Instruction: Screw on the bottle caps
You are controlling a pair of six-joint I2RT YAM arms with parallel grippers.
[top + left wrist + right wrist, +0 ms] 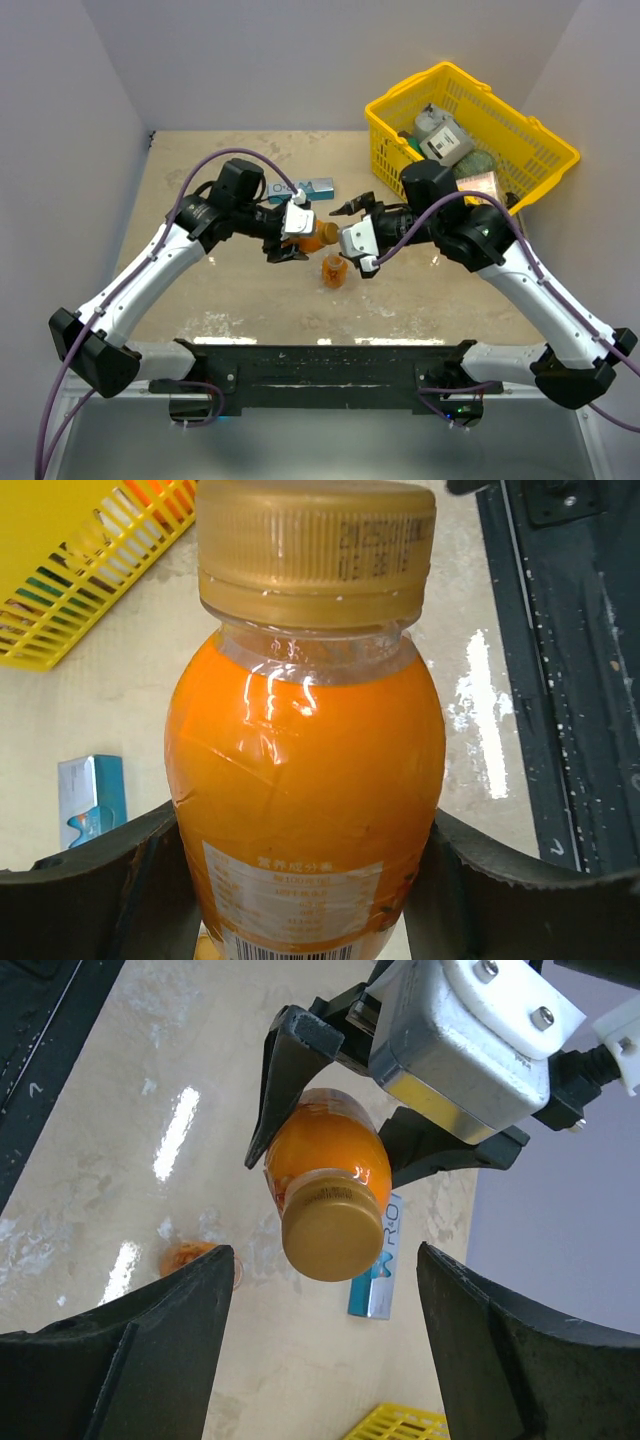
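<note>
Orange bottle (305, 750) (capped) in left gripper (305, 865)

The bottle (305, 780) is orange with a golden-brown ribbed cap (315, 550), the basket (90, 580) yellow latticed, the box (92, 798) blue-and-white, the tabletop (420, 300) mottled beige.

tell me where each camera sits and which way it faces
top: above and behind the arms, looking down on the table; both arms show, left hand holding a bottle.
left wrist: on that arm, looking along its fingers at the held bottle and its cap.
right wrist: looking past its own open fingers at the left hand's bottle, cap first.
shared: both wrist views show the bottle, a blue box and a yellow basket.
</note>
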